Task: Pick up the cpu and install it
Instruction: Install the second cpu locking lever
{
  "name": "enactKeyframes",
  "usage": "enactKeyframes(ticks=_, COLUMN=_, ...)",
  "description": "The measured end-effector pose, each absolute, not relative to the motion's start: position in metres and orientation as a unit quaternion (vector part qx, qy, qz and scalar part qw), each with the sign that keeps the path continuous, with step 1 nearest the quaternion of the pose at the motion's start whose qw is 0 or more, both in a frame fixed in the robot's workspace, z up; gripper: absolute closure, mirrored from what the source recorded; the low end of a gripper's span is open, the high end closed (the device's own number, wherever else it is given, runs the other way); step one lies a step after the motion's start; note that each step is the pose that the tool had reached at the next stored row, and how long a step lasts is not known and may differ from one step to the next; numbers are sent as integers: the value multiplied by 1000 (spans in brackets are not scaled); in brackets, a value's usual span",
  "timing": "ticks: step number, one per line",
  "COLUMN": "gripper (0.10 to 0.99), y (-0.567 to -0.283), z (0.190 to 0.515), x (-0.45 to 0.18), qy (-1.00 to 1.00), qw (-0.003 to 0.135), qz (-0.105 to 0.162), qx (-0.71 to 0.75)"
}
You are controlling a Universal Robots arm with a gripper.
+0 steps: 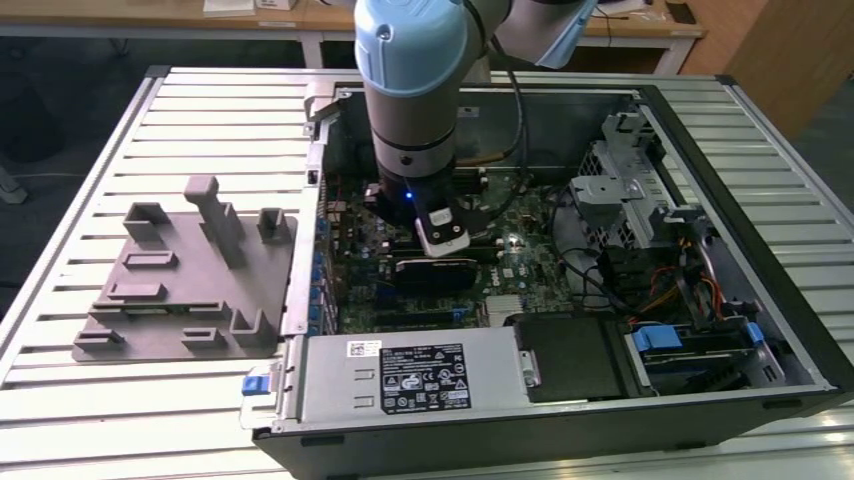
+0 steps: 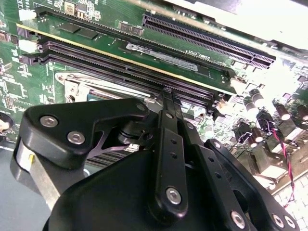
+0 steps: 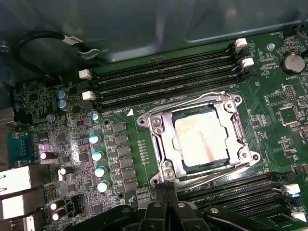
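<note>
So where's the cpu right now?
In the first wrist view the cpu sits in the motherboard socket, inside the metal retention frame, between the memory slot banks.

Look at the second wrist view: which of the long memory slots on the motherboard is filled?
The slot beyond the two empty ones nearest the end effector: it holds a green memory module with black chips, standing between its black slot walls. The other slots show bare open channels.
</note>
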State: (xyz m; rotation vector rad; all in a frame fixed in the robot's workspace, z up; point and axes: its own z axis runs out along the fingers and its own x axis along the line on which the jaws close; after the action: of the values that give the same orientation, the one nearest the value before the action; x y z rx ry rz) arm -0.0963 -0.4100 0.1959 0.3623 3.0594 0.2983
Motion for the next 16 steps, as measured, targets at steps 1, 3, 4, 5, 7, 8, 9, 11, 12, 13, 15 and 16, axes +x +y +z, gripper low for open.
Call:
enactKeyframes(ticks=1, gripper=980, y=-410, z=196, x=-96, qy=988, qw=23, qz=96, qx=117)
enactKeyframes(ticks=3, gripper=980, y=-409, z=196, x=-96, qy=988, qw=23, qz=96, qx=117)
enactKeyframes(ticks=4, gripper=980, y=-409, z=196, x=-96, qy=988, qw=23, qz=96, qx=117)
enactKeyframes(ticks=5, gripper=980, y=-409, z=196, x=-96, qy=988, qw=23, qz=96, qx=117)
enactKeyframes(ticks=7, gripper=980, y=-408, z=196, x=-97, qy=988, qw=23, qz=96, qx=117)
enactKeyframes(ticks=8, gripper=980, y=-408, z=196, x=-97, qy=988, qw=23, qz=97, qx=117)
enactKeyframes(ticks=9, gripper=980, y=-408, z=195, x=-97, qy=988, qw=23, qz=97, qx=117)
enactKeyframes(ticks=11, gripper=980, y=-408, z=195, x=-97, qy=988, qw=23, qz=97, qx=117)
enactKeyframes(ticks=12, gripper=980, y=-408, z=195, x=-97, qy=988, qw=23, qz=97, qx=117)
enactKeyframes(ticks=13, gripper=980, y=-408, z=195, x=-97, qy=988, qw=23, qz=97, qx=117)
enactKeyframes(ticks=15, gripper=980, y=-408, z=195, x=-97, qy=988, qw=23, qz=97, qx=117)
enactKeyframes(ticks=16, gripper=980, y=-408, z=195, x=-97, qy=988, qw=23, qz=97, qx=117)
